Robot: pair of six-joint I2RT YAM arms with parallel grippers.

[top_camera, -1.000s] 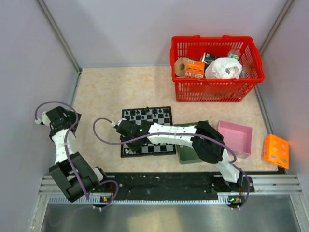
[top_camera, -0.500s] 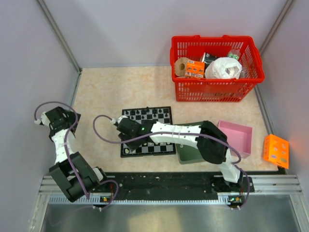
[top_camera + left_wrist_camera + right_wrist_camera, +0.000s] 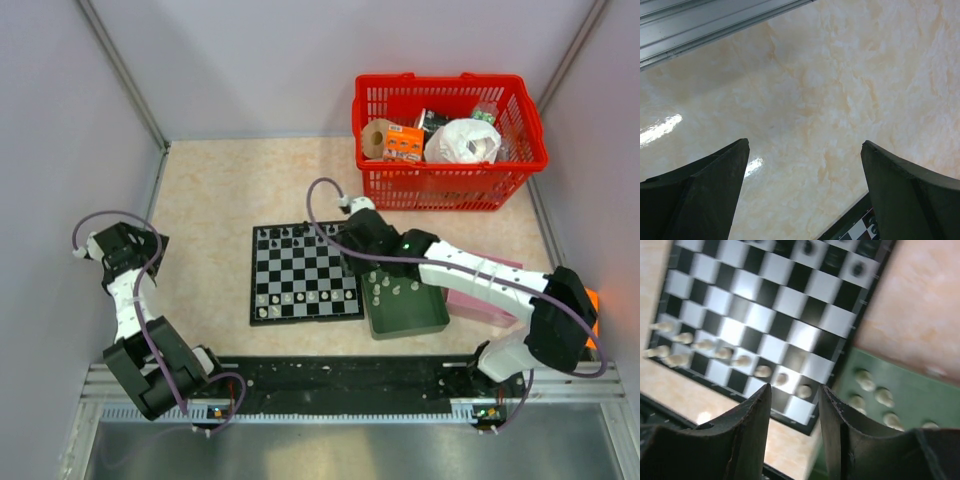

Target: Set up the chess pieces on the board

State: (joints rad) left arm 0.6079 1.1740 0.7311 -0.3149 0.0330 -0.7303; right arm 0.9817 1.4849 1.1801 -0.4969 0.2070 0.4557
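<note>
Top external: shows the board (image 3: 305,272) flat on the counter (image 3: 220,190), black chess pieces (image 3: 300,235) along its far row, whitish chess pieces (image 3: 300,297) along the near rows. Places the right gripper (image 3: 360,263) above the board's right edge, beside the dark green tray (image 3: 410,318) with loose whitish pieces (image 3: 392,290) inside.

Right wrist: looks down between parted, empty fingers (image 3: 752,425) at the board's near right corner.

Left wrist: finds the left gripper (image 3: 805,150) spread wide over bare counter, well apart from the pieces, only a board corner at the frame's bottom edge.
</note>
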